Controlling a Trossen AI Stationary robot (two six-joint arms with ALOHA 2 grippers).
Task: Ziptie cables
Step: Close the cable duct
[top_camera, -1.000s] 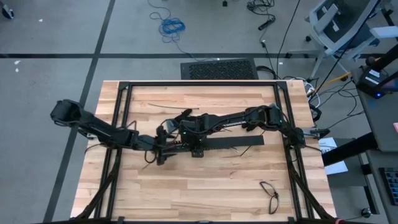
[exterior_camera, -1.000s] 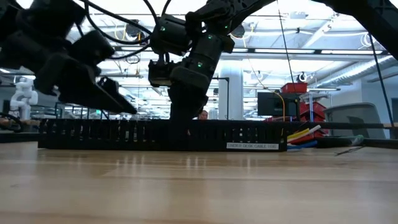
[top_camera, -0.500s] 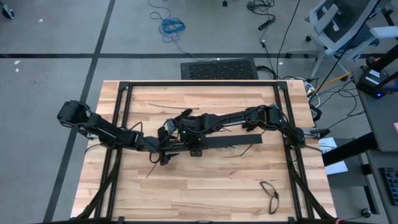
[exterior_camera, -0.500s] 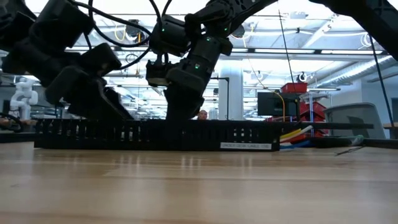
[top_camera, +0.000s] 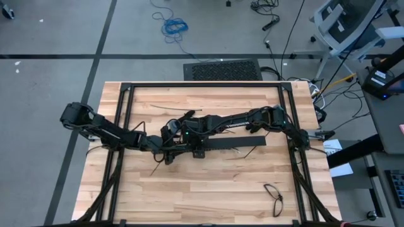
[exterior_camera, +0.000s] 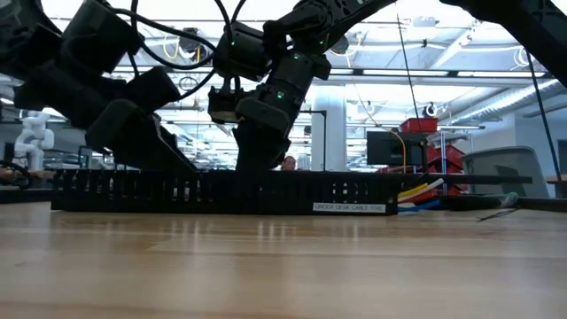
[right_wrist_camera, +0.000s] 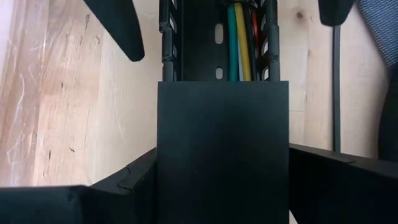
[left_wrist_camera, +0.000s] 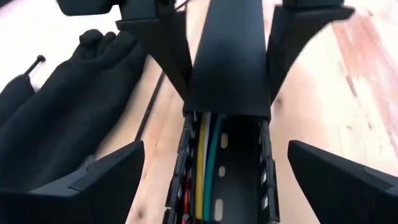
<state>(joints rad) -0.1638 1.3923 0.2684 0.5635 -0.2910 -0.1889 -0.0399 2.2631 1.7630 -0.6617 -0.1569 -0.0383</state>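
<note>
A long black slotted bar (top_camera: 240, 144) lies flat on the wooden table, partly closed by a flat black cover (right_wrist_camera: 222, 124). The cables (left_wrist_camera: 208, 162), yellow, green and red among them, run inside its open stretch, and their ends stick out of one end (exterior_camera: 425, 190). My right gripper (right_wrist_camera: 222, 155) is shut on the covered part. My left gripper (left_wrist_camera: 214, 149) is open at the bar's open end (top_camera: 168, 153), with one finger (left_wrist_camera: 106, 180) on each side of the bar and clear of it. My right gripper pinches the covered part of the bar by its two long sides (right_wrist_camera: 163, 168) between its two fingers. The fingers (left_wrist_camera: 168, 56) come steeply from above and lie across the bar. The bar stays flat on the table.
Thin straight black strips lie on the wood at the far left (top_camera: 170, 107) and beside the bar (top_camera: 247, 152). A small black loop (top_camera: 273, 194) lies near the front right. A black frame (top_camera: 202, 84) borders the table. Dark cloth (left_wrist_camera: 56, 124) lies beside the bar.
My left gripper has gone down and toward the table's right edge, closing in on the bar's open end, and it has stayed open. My right gripper has kept its hold.
</note>
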